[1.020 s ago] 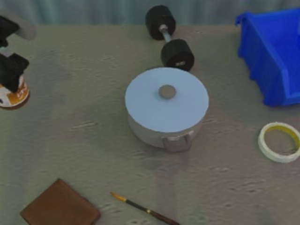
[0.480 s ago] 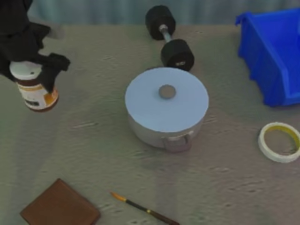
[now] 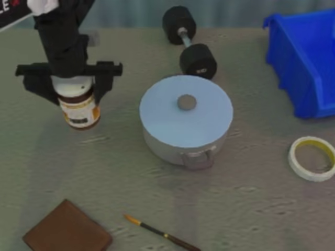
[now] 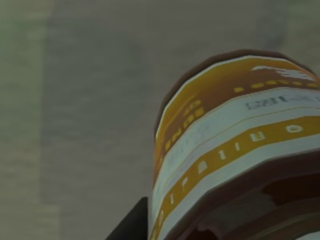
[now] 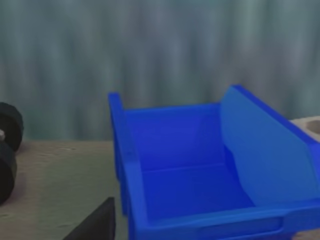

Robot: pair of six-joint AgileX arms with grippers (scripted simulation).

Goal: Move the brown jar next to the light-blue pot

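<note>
Brown jar (image 3: 79, 107): we hold it by the lid, above the table's left side, well left of the light-blue pot (image 3: 186, 119).
Change: half a second ago it hung farther left; we have carried it toward the pot, so we judge transport about halfway.
Left gripper (image 3: 70, 83): pointing down, fingers clamped on the jar.
Right gripper: out of the top view; its camera faces the blue bin (image 5: 210, 165).

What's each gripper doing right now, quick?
Left gripper: shut on the brown jar, carried left of the light-blue pot.
Right gripper: cannot be told; parked near the blue bin.
</note>
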